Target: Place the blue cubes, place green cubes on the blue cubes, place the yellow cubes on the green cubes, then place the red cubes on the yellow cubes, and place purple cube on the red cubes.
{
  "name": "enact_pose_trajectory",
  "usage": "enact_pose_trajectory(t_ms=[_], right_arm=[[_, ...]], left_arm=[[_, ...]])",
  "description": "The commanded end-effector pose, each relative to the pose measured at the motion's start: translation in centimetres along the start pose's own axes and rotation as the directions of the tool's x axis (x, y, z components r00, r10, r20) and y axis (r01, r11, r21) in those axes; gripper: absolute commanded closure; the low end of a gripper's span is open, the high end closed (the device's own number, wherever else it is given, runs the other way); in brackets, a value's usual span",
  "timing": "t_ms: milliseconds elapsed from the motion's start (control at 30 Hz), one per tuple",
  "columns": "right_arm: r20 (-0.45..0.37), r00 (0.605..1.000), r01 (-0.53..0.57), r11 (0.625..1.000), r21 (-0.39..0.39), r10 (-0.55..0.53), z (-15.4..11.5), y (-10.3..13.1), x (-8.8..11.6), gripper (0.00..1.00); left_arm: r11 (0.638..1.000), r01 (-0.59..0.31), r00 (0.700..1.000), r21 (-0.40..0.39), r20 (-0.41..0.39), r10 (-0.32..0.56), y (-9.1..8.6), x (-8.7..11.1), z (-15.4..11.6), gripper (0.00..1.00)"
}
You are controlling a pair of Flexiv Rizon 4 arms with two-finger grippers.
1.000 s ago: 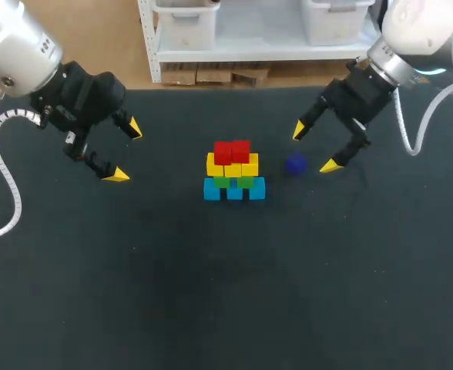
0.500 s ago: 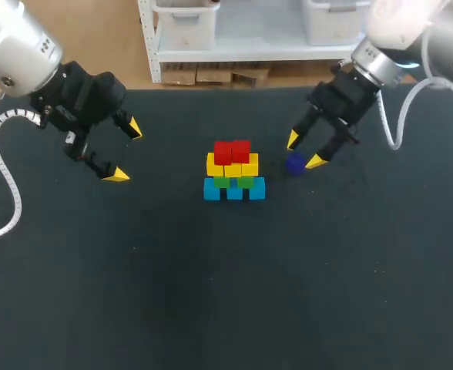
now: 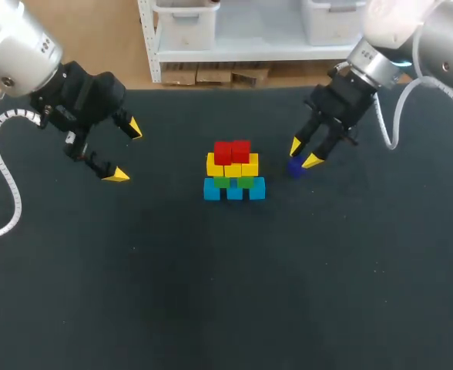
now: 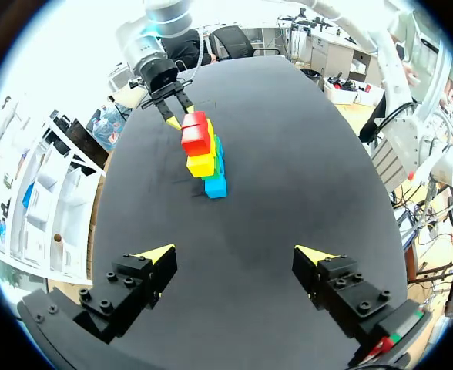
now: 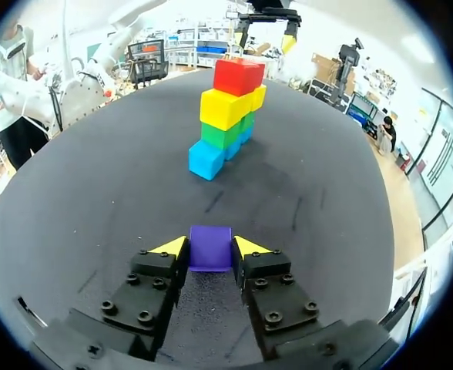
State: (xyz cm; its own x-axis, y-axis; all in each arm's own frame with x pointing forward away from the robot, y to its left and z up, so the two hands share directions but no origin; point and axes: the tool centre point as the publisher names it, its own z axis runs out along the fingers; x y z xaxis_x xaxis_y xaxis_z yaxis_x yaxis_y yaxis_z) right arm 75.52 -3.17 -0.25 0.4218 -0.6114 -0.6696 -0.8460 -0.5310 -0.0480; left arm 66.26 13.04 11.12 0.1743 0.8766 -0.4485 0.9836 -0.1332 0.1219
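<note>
Head view: at the left, the left tool (image 3: 125, 152) hung over the dark bench (image 3: 211, 293) with its two yellow-tipped fingers spread wide and nothing between them, well apart from everything else. In the left wrist view the same tool (image 4: 234, 254) stood open, with bare bench under it and the stack well ahead.

In the middle of the bench stood the stack. Three blue cubes (image 3: 234, 190) sat in a row on the bench, two green cubes (image 3: 221, 183) on them, three yellow cubes (image 3: 233, 165) on the green, and two red cubes (image 3: 232, 150) on top. The stack lay between the two tools.

To the right of the stack, near it but not touching, the purple cube (image 3: 293, 166) sat on the bench. The right tool (image 3: 303, 153) was down over it, fingers close together. In the right wrist view the purple cube (image 5: 210, 247) fitted snugly between the two fingers of that tool (image 5: 209, 247), one finger against each side, so the tool gripped it. Straight ahead of the gripped cube, across a stretch of bench, rose the stack, end on: blue cubes (image 5: 208, 158) at the base and red cubes (image 5: 237, 75) at the top. The left tool showed beyond the stack.
</note>
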Motion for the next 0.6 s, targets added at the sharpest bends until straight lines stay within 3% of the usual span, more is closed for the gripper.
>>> enact_pose_trajectory(t_ms=[33,133,233,600], right_arm=[[-0.025,0.999,-0.021,0.999,0.034,0.021,-0.8,1.0,-1.1,1.0],[-0.089,0.987,-0.129,0.991,0.043,0.132,-1.8,1.2,-2.2,1.0],[-0.165,0.947,-0.269,0.961,0.058,0.275,-2.8,1.4,-3.3,1.0],[-0.102,0.874,-0.448,0.869,0.21,0.475,-6.9,2.3,-7.6,1.0]], left_arm=[[1.0,-0.003,1.0,-0.001,0.003,0.003,0.0,0.1,0.0,0.0],[1.0,-0.003,1.0,-0.001,0.003,0.003,0.0,0.1,0.0,0.0],[1.0,-0.003,1.0,-0.001,0.003,0.003,0.0,0.1,0.0,0.0],[1.0,-0.003,1.0,-0.001,0.003,0.003,0.0,0.1,0.0,0.0]])
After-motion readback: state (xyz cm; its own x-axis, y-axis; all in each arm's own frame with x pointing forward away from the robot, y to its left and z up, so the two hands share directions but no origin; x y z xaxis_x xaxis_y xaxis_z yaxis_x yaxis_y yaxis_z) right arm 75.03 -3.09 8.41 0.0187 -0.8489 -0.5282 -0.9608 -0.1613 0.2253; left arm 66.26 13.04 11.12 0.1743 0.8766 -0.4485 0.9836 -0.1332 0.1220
